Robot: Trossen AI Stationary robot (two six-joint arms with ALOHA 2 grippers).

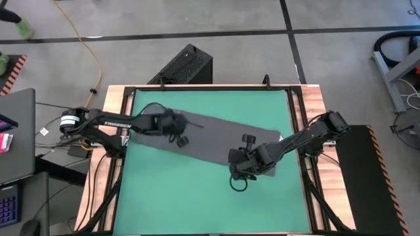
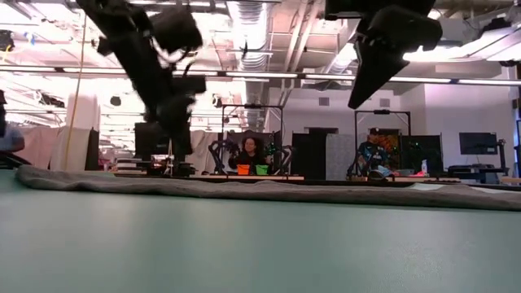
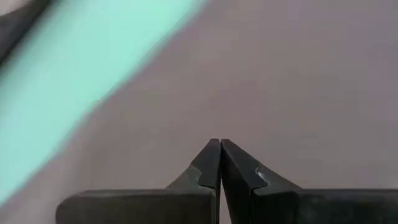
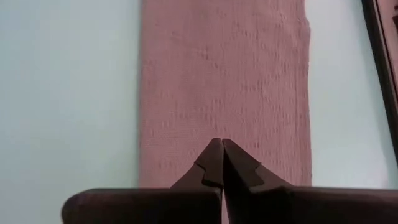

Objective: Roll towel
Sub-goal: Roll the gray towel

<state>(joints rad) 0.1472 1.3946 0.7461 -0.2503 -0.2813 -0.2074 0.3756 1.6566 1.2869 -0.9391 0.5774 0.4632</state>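
- Towel (image 1: pixel 210 134) lies flat as a long strip across the green surface (image 1: pixel 197 190), running from near its left edge toward its right edge; arms hide parts of it.
- Left end effector (image 3: pixel 220 144), fingers together, hangs over the towel's left end.
- Right end effector (image 4: pixel 222 143), fingers together, hangs above the towel's near edge, holding nothing.
- White tag cannot be made out.

towel (image 1: pixel 210 139) flat on the tabletop (image 1: pixel 197 196), running slantwise from left-rear toward right-front. left gripper (image 1: pixel 182 139) above its left part, right gripper (image 1: pixel 236 176) above its right part.
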